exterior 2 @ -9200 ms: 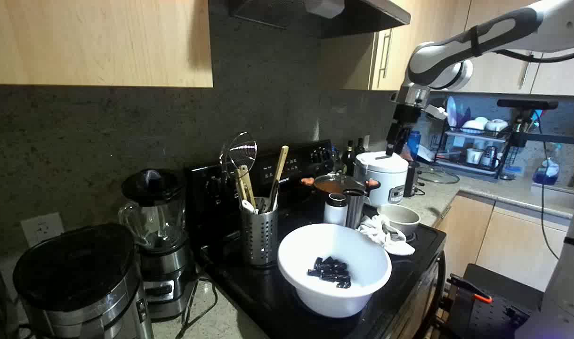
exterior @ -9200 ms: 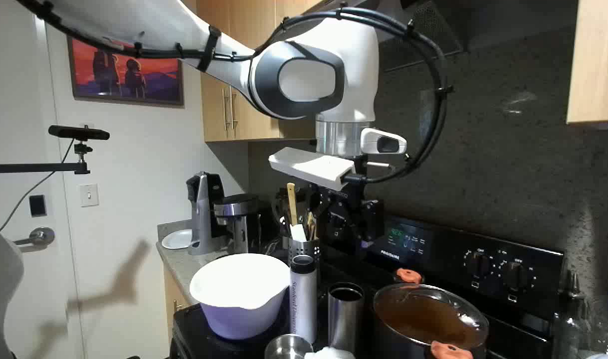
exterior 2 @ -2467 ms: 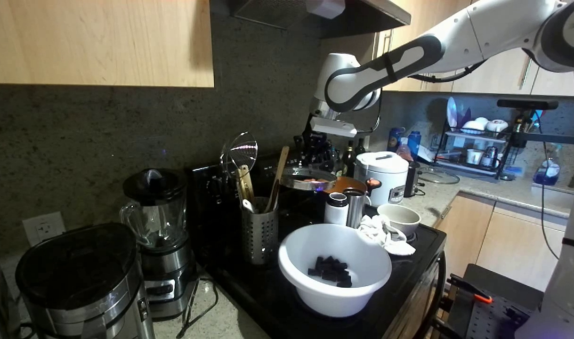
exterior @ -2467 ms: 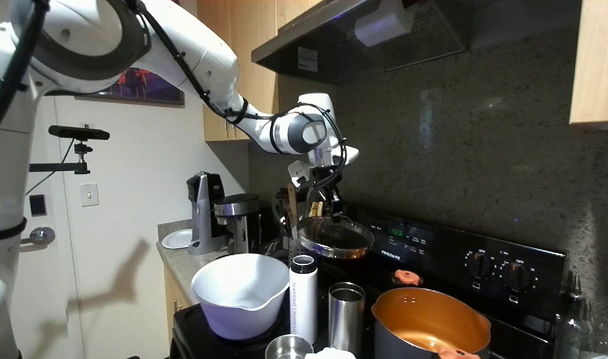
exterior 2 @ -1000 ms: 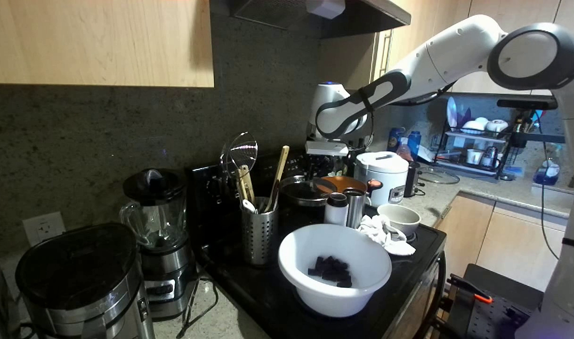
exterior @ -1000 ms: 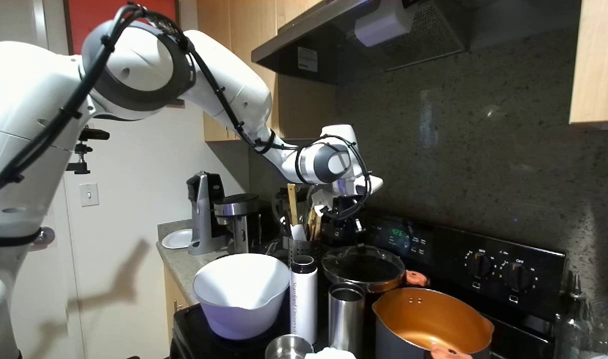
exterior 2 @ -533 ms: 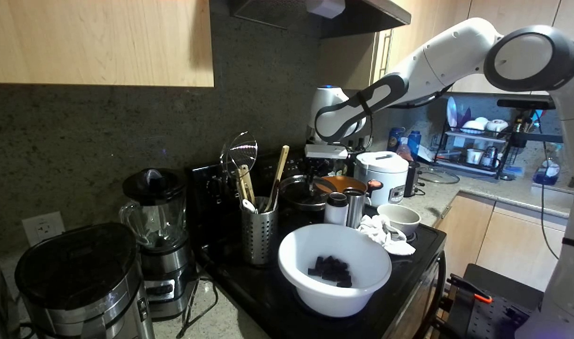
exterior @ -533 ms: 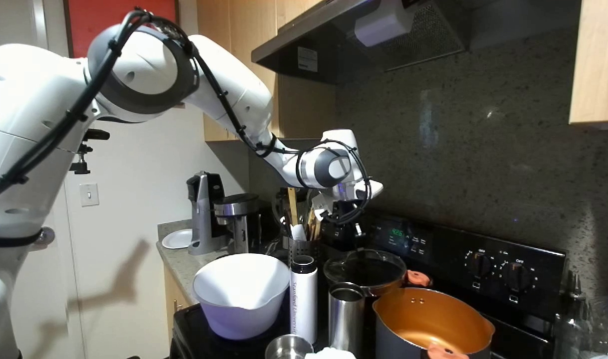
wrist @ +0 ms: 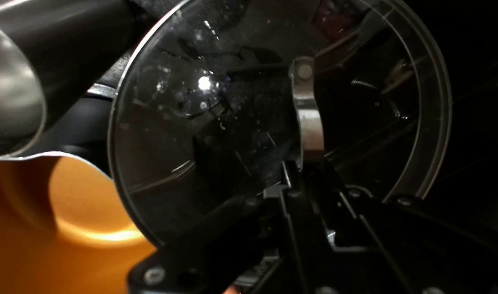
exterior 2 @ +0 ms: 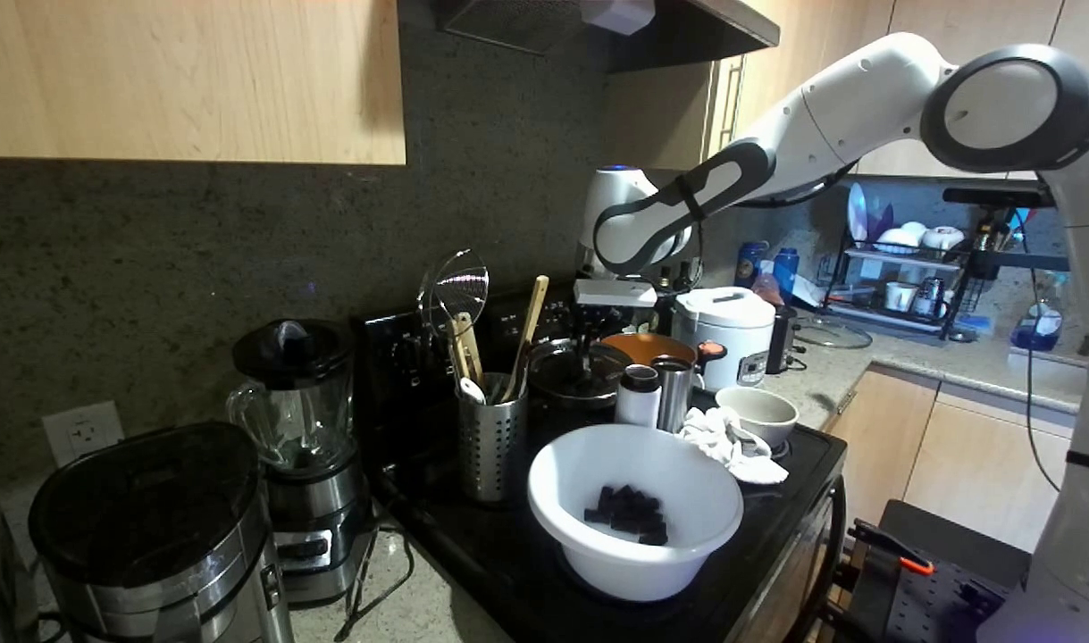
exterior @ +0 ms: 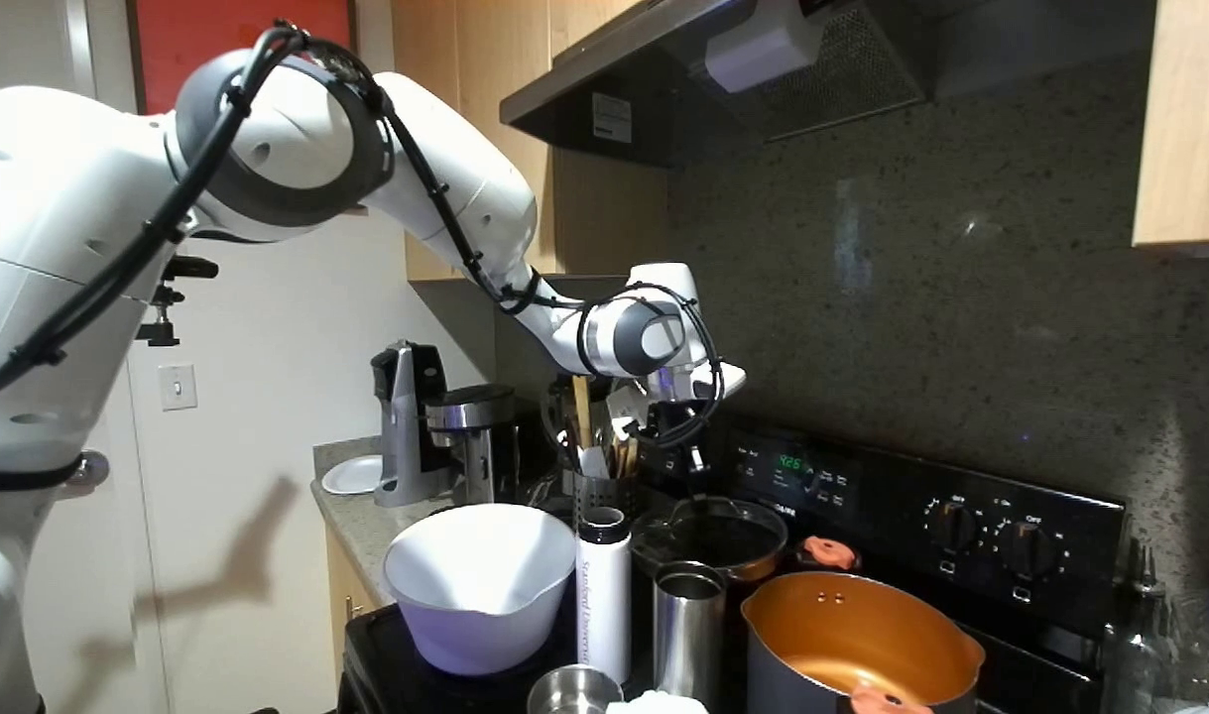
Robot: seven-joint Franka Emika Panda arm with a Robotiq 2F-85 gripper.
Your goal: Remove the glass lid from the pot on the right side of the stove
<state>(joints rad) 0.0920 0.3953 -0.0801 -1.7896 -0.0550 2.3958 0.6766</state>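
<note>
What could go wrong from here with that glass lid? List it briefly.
The gripper holds the glass lid by its handle; opening before it sits flat might drop it. The steel tumbler stands close to the lid's edge and could be knocked over. A sideways swing might strike the glass against the pot beside it.

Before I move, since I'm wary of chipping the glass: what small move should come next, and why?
Probably ease the glass lid straight down a touch until its rim plainly rests on the stove. It is off the pot, beside it, and the fingers appear closed on its handle; no view settles whether the rim touches the stove, so opening now might drop it.
</note>
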